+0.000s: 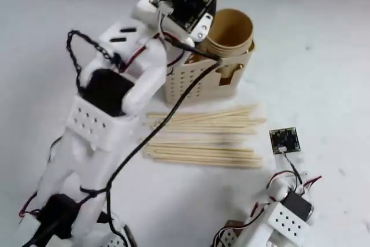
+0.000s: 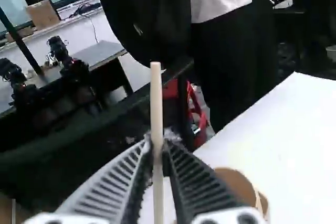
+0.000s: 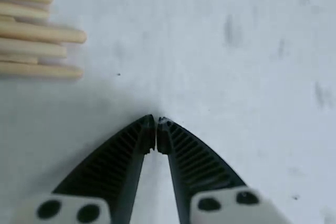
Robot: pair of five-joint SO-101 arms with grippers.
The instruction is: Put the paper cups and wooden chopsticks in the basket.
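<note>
Table point(image 1: 324, 85): white, and on my monitor it spreads under both arms in the high view.
Left arm point(image 1: 110, 114): the bigger shape on my screen, it rises from the table's near left corner and leans across toward the far edge, black cables looped along it.
Basket point(image 1: 196, 82): cream and perforated, it stands upright near the middle of the far edge, with the left arm's wrist over it.
Chopstick pile point(image 1: 208, 154): loose wooden sticks lie flat in two rough bundles at mid-table, on the near side of the basket and apart from it.
Right arm point(image 1: 283, 215): sits low at the near edge toward the right corner, just beside the ends of the chopstick pile.
Paper cups point(image 1: 231, 33): brown, nested in one stack, they stand inside the basket at the end away from the left arm.
Left gripper point(image 2: 156, 148): clenched on one wooden chopstick point(image 2: 155, 98), which stands straight up between the ribbed jaws; the paper cups show just beyond it.
Right gripper point(image 3: 156, 121): jaws pressed together on nothing, above bare table near the pile's tips; I cannot tell whether it touches the surface.
</note>
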